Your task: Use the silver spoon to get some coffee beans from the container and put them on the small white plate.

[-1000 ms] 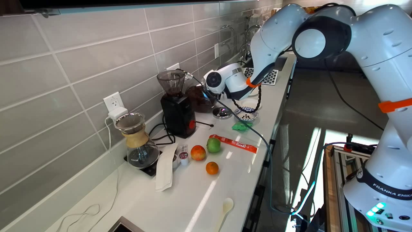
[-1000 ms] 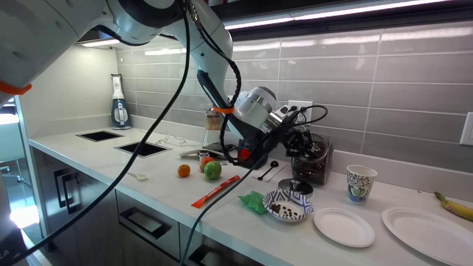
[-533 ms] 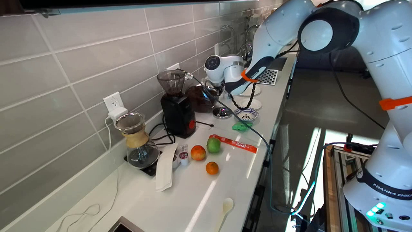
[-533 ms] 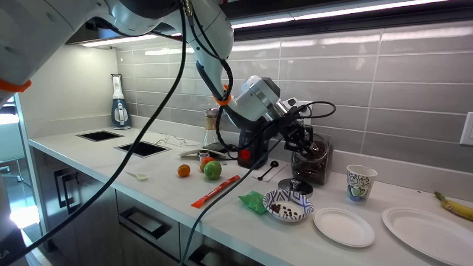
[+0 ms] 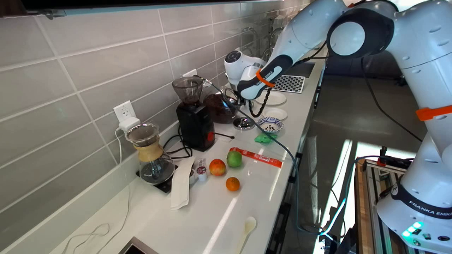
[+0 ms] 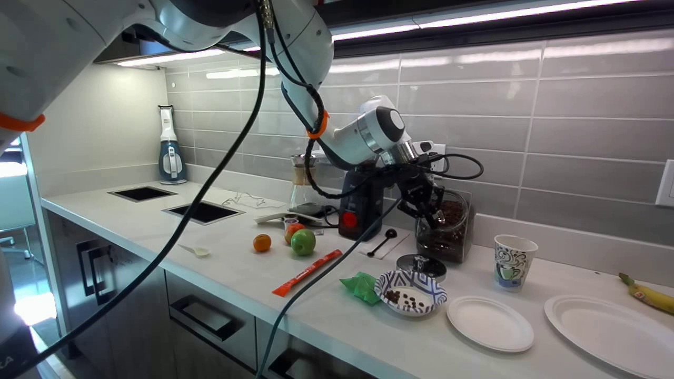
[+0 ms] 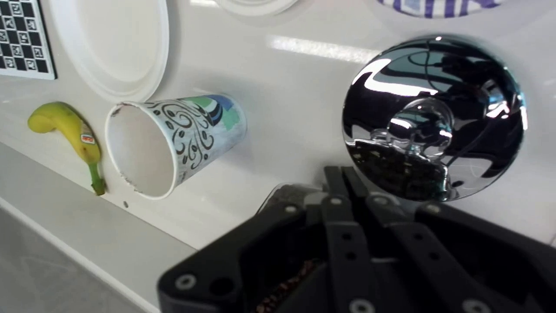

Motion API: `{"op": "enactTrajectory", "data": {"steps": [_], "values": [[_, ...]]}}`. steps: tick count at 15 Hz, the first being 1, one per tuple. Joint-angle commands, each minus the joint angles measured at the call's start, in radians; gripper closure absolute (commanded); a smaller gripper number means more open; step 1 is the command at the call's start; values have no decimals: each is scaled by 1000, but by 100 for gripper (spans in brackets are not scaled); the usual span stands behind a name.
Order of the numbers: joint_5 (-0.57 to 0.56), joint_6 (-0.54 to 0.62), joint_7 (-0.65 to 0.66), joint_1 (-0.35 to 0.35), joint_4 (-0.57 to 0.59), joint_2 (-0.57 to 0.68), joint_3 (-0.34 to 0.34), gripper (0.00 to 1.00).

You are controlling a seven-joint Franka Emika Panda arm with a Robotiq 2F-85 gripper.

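While my gripper [image 7: 342, 171] hangs at the mouth of the glass jar [image 6: 447, 246], its fingers [image 7: 333, 180] are pressed together; whether anything thin is caught between them, I cannot tell. Dark coffee beans [image 6: 453, 211] show through the jar, which stands near the tiled wall [image 6: 595, 184]. In both exterior views the small white plate [image 6: 490, 323] lies on the counter [image 6: 226, 268], between a patterned bowl [image 6: 433, 288] and a large white plate [image 6: 613, 334]. Loose beans [image 6: 413, 303] sit in the bowl. A shiny lid [image 7: 434, 126] rests knob up between bowl and jar. Behind the plates, toward the wall, are an upright paper cup [image 6: 515, 263] and a banana [image 7: 74, 130]. Past the bowl's other side I see a crumpled green wrapper [image 6: 362, 288], then a red packet [image 6: 307, 272]; farther along, a green apple [image 5: 234, 158], a red apple [image 5: 217, 167] and an orange [image 5: 232, 184] lie close together.
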Motion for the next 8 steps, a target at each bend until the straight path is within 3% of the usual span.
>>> {"op": "enactTrajectory", "data": {"steps": [1,8], "values": [[166,-61,-112,-13,59,22,7,99],[372,-87,-213,-50,108,58,20,99]]}}
